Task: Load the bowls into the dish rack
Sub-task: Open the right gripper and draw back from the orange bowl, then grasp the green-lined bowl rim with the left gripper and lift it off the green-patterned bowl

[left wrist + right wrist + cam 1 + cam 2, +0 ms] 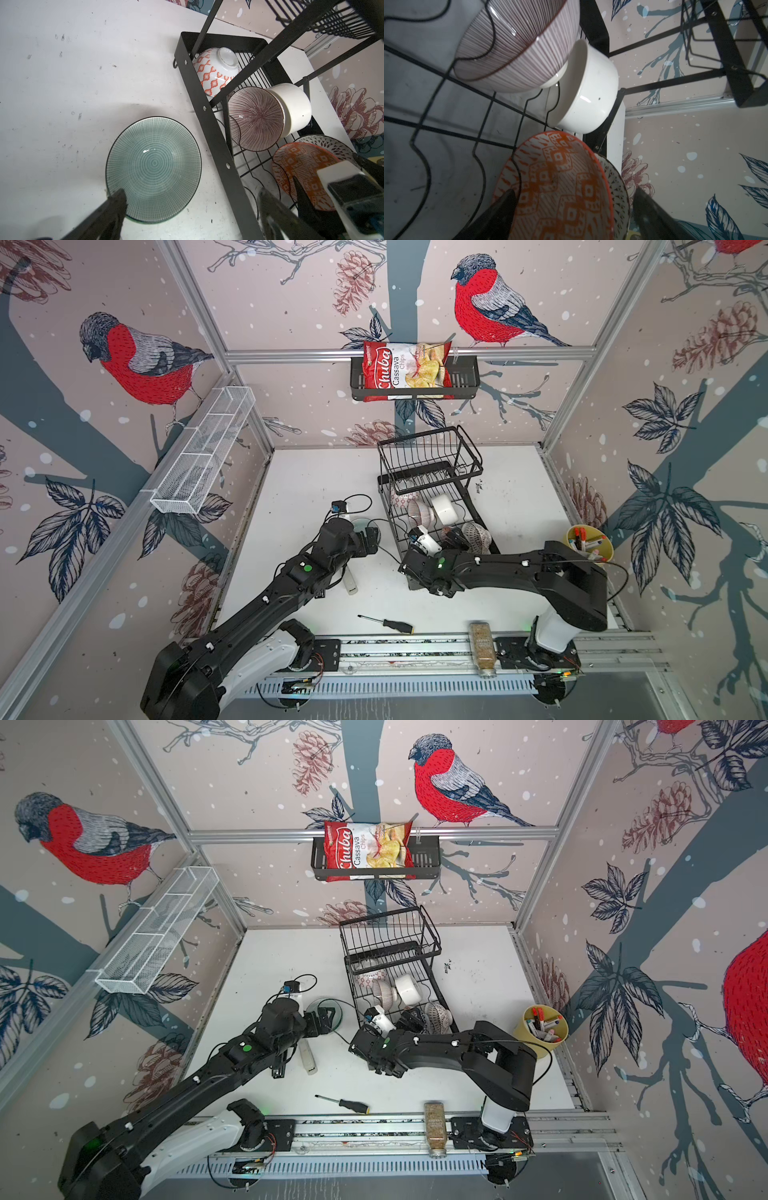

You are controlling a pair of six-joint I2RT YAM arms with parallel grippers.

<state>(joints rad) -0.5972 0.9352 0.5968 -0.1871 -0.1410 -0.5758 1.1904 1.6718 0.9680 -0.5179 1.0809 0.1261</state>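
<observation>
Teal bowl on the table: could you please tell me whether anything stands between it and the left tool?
Nothing visible does. The open left tool hangs over the teal bowl, one finger by its rim. Toward the dish rack, only its own side rail stands beside the bowl.
</observation>
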